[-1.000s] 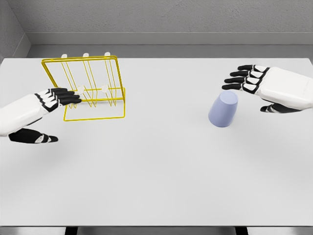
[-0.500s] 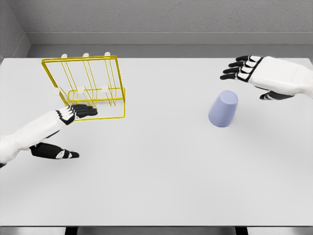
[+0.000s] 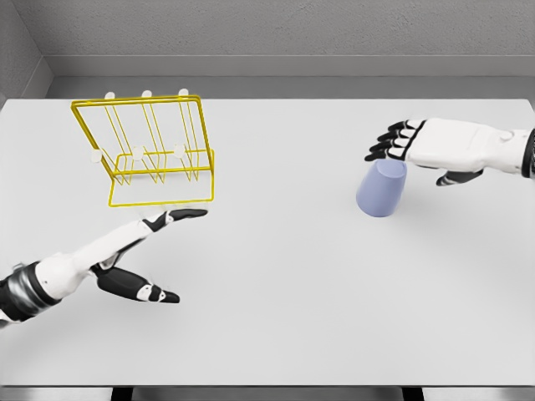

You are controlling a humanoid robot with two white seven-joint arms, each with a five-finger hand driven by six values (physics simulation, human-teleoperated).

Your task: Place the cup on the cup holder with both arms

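Plainly the right hand (image 3: 418, 144) is the nearer one to the cup (image 3: 382, 189): its black fingertips (image 3: 381, 147) reach out over the cup's upper end, while the left hand (image 3: 142, 251) lies well apart from it, across the table (image 3: 276, 284) on the other side. The cup, pale blue, stands upside down on the right half of the table, wider at the bottom, its long axis close to upright with a slight lean toward the right at the top. It sits just below and a little left of the right palm, so the coming grasp looks to turn on bringing that hand down and around the cup's side, not on any sideways reach. The right hand has its fingers stretched out flat and close together, thumb tucked below, holding nothing; whether the fingertips touch the cup's top or merely hang above it cannot be told from this one view. The left hand is spread wide too, fingers pointing right, just in front of the holder (image 3: 155, 150), thumb splayed down, empty. The holder, a yellow wire rack with white-tipped pegs, stands at the far left of the table, just beyond the left fingertips and not touched by them. Its thin wires overlap, so the exact number and tilt of the pegs is hard to read. Both forearms are cut off by the picture's edges.
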